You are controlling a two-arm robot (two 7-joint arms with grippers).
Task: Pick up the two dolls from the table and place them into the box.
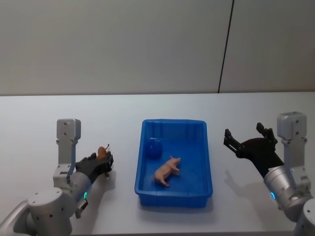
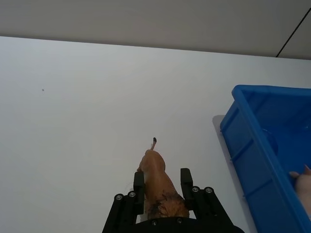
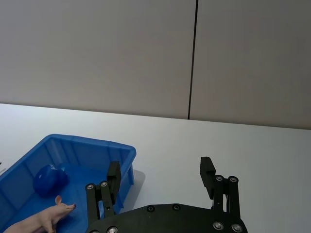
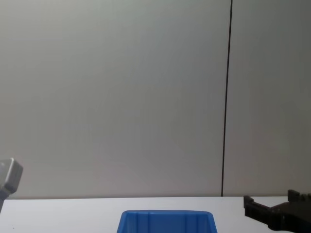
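My left gripper [image 1: 103, 158] is shut on a small brown doll [image 1: 102, 152] with a thin upturned tail, left of the blue box [image 1: 145, 148] and above the white table [image 1: 49, 123]. In the left wrist view the brown doll [image 2: 158, 182] sits clamped between the black fingers [image 2: 139, 187], with the box wall [image 2: 252, 160] off to one side. A pink pig doll [image 1: 167, 170] lies on its side inside the box, beside a blue ball-like object [image 1: 153, 148]. My right gripper [image 1: 244, 138] stands open and empty to the right of the box; the right wrist view shows its gripper [image 3: 160, 177] above the table.
A grey wall with a dark vertical seam [image 1: 225, 46] stands behind the table. Bare tabletop lies on both sides of the box. The chest view catches the box's far rim [image 4: 167, 214] and the right gripper's fingers [image 4: 257, 208].
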